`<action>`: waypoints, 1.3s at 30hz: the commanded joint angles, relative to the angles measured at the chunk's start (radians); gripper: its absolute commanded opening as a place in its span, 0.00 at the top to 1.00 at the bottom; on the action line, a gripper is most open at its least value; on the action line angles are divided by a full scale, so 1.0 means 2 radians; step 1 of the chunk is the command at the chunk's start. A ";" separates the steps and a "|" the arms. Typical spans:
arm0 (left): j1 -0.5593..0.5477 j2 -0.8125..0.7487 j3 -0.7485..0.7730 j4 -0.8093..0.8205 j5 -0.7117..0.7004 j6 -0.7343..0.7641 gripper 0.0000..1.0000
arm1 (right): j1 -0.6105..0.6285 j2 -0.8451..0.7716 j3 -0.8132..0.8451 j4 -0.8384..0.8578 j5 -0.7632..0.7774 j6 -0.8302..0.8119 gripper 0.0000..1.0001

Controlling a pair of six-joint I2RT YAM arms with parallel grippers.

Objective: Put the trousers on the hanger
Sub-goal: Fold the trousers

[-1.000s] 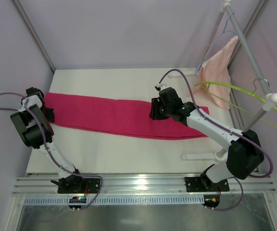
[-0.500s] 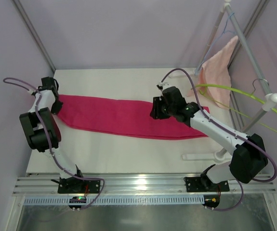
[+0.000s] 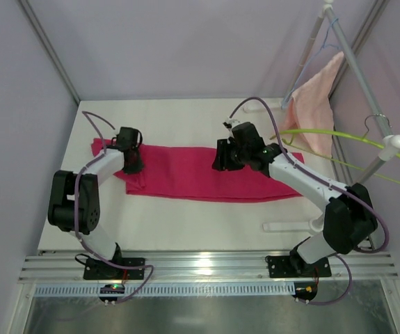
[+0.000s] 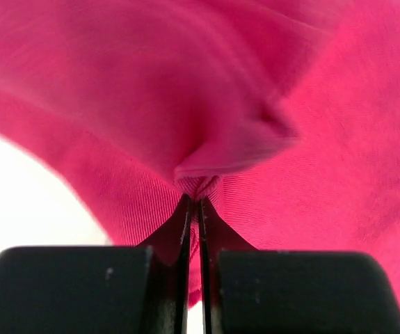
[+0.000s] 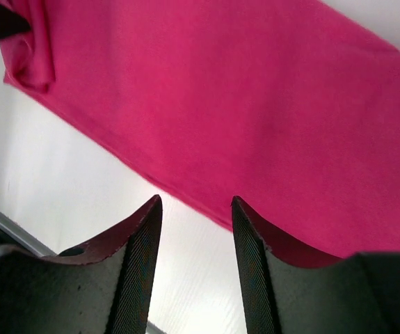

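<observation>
1. The trousers (image 3: 200, 177) are spread across the tabletop (image 3: 186, 226), its near edge left bare.
2. A fold is pinched in the closed left end effector (image 4: 198, 202).
3. The right end effector (image 5: 194, 209) is held half open, empty, above them.
4. The hanger (image 3: 318, 128) is seen at the right.

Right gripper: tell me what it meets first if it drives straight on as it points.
Probably the trousers, near their edge; the open right gripper points down at it, bare table just beside. Depth is unclear.
</observation>
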 commanded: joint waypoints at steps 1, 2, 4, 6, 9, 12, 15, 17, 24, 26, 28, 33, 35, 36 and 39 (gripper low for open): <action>-0.031 -0.007 -0.031 0.035 0.067 0.009 0.99 | -0.016 0.053 0.077 -0.012 -0.025 0.000 0.51; -0.053 -0.011 -0.034 0.034 0.059 0.007 1.00 | -0.019 0.076 0.108 -0.017 -0.045 0.000 0.50; -0.070 -0.017 -0.033 0.009 0.023 0.003 1.00 | -0.026 0.093 0.129 -0.020 -0.059 0.004 0.49; -0.078 -0.027 -0.036 0.002 0.001 0.005 1.00 | -0.024 0.121 0.158 -0.018 -0.082 0.003 0.48; -0.082 -0.035 -0.033 -0.005 0.018 0.018 0.99 | -0.026 0.158 0.191 -0.028 -0.095 0.011 0.48; -0.109 -0.044 -0.028 -0.015 0.007 0.031 0.99 | -0.025 0.186 0.211 -0.003 -0.122 0.015 0.46; -0.128 -0.055 -0.027 -0.015 0.023 0.035 1.00 | -0.023 0.221 0.262 0.009 -0.187 0.011 0.33; -0.136 -0.065 -0.035 -0.010 0.028 0.037 1.00 | -0.017 0.265 0.309 -0.004 -0.205 0.011 0.32; -0.161 -0.100 -0.068 0.024 0.060 0.033 0.99 | 0.008 0.358 0.376 0.012 -0.208 0.078 0.32; -0.167 -0.099 -0.069 0.029 0.071 0.035 1.00 | 0.014 0.373 0.377 0.031 -0.212 0.088 0.32; -0.175 -0.094 -0.068 0.035 0.073 0.038 1.00 | 0.021 0.380 0.376 0.048 -0.217 0.097 0.31; -0.185 -0.077 -0.069 0.041 0.066 0.043 0.99 | 0.025 0.390 0.365 0.083 -0.211 0.139 0.29; -0.192 -0.076 -0.070 0.047 0.062 0.045 0.99 | 0.029 0.396 0.374 0.083 -0.207 0.142 0.29; -0.192 -0.077 -0.072 0.048 0.057 0.045 1.00 | 0.031 0.405 0.379 0.080 -0.206 0.140 0.29; -0.194 -0.075 -0.075 0.053 0.050 0.045 1.00 | 0.033 0.415 0.389 0.074 -0.200 0.142 0.29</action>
